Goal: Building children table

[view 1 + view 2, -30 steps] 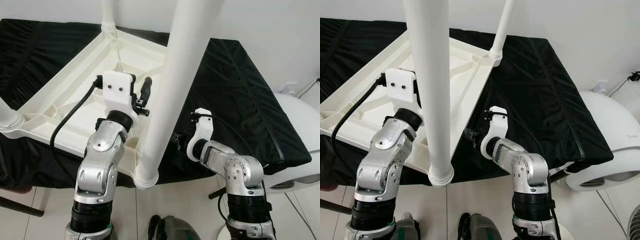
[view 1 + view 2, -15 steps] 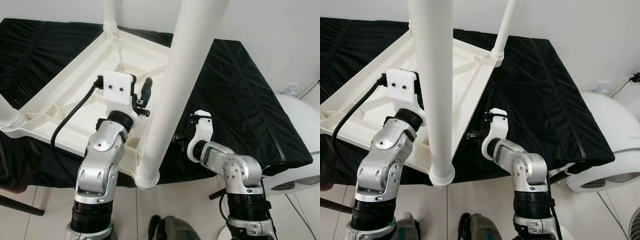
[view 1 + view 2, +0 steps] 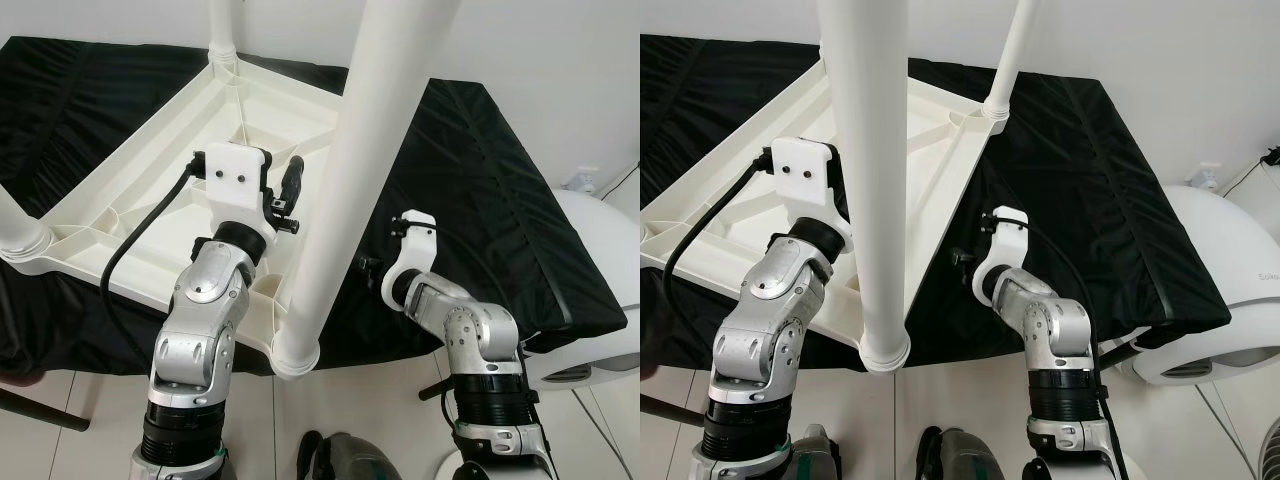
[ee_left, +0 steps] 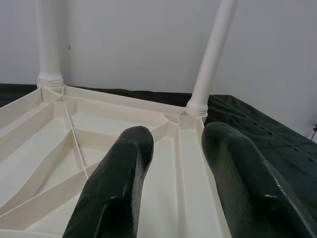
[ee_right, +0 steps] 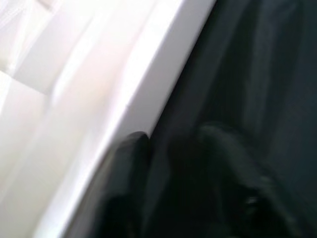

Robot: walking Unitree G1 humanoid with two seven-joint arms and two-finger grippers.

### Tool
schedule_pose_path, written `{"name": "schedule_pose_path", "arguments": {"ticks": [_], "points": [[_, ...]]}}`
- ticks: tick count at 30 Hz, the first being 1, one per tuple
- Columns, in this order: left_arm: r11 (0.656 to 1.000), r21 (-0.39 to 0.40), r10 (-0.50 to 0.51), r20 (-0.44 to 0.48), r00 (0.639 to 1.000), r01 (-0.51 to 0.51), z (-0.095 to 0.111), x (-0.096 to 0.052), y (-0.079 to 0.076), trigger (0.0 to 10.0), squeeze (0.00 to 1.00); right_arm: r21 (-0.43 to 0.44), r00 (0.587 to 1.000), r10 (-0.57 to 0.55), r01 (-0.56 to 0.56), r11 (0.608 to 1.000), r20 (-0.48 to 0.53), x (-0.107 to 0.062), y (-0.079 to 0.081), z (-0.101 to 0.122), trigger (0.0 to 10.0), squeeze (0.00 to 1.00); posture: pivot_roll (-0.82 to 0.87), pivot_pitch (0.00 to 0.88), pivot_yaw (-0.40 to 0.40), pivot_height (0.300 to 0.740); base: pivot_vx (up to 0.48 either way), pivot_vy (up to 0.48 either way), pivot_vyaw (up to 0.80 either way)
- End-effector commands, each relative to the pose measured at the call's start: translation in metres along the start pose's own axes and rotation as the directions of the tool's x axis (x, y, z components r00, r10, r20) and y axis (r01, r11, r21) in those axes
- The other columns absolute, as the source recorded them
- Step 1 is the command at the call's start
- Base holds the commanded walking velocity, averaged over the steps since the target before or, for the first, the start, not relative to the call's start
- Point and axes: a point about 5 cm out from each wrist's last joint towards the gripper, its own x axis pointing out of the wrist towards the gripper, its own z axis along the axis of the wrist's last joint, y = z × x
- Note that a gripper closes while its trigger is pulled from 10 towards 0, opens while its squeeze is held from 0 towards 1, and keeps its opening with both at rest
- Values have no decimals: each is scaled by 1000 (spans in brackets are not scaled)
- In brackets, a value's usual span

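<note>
Upturned white children's table (image 3: 150,190) lies centre-left on the black-draped desk (image 3: 480,180), legs (image 3: 350,180) up; left gripper (image 4: 173,163) hovers over its underside, jaws apart and empty; right gripper (image 5: 168,198) at the table's right edge, jaws apart.

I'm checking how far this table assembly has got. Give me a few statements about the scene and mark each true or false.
1. The white tabletop lies upside down, ribbed underside up, on a black cloth. True.
2. No legs are fitted yet. False: several white legs stand up from its corners, among them the near leg and a far leg.
3. The left gripper is clamped on a leg. False: its fingers are apart, with nothing between them, over the underside.
4. The right gripper is low beside the tabletop's edge, over the cloth. True.
5. The cloth is red. False: it is black.
</note>
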Motion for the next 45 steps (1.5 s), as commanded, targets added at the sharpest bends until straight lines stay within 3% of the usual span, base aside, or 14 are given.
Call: {"name": "schedule_pose_path", "arguments": {"ticks": [1,8,9,19,21,22,24,32,34,38,39,40,41,45], "points": [[999,-25,42,8,999,-41,3,-1,-2,10000,0,2,999,32,-32,999,14,-4,3,4,10000,1000,104,95,-126,740,0,0,0],[999,-25,41,10,999,-41,3,0,-2,10000,0,0,995,95,-95,995,-2,-5,15,4,10000,918,103,94,-127,740,0,0,0],[999,-27,41,11,999,-40,3,0,-2,10000,0,7,994,108,-108,994,-23,-3,16,2,10000,0,103,93,-128,740,0,0,0],[998,-31,47,15,999,-47,5,0,-3,10000,0,-52,981,187,-189,981,-44,0,29,-1,10000,0,109,93,-134,740,0,0,0],[998,-32,48,15,999,-47,5,0,-3,10000,0,-67,985,144,-151,986,-95,2,26,-7,6275,0,110,92,-137,740,0,0,0],[998,-32,48,15,999,-47,5,0,-3,10000,0,-67,985,144,-151,986,-95,2,26,-7,6275,0,110,92,-137,740,0,0,0],[998,-35,50,17,999,-50,5,0,-3,10000,0,-77,988,103,-113,991,-119,5,21,-11,0,0,107,90,-139,740,0,0,0],[998,-42,51,21,998,-50,5,0,-4,10000,0,-95,986,52,-68,993,-161,8,13,-17,0,0,105,88,-142,740,0,0,0],[998,-45,52,22,998,-50,5,0,-4,10000,0,-107,985,37,-56,993,-166,9,12,-18,10000,0,106,88,-144,740,0,0,0],[998,-46,54,23,998,-53,5,0,-4,10000,0,-105,986,17,-34,994,-168,10,9,-20,10000,0,107,87,-144,740,0,0,0],[997,-47,54,23,998,-53,5,0,-4,10000,0,-105,987,5,-23,994,-162,11,7,-19,7529,0,107,88,-144,740,0,0,0],[997,-47,54,23,998,-53,5,0,-4,10000,0,-105,987,5,-23,994,-162,11,7,-19,7529,0,107,88,-144,740,0,0,0],[997,-48,55,23,998,-54,5,-1,-4,10000,0,-101,988,-12,-3,995,-157,13,5,-18,9608,0,107,88,-144,740,0,0,0],[997,-52,56,24,998,-55,6,0,-4,10000,0,-101,992,-70,59,993,-110,18,-5,-15,10000,0,104,92,-141,740,0,0,0]]}}
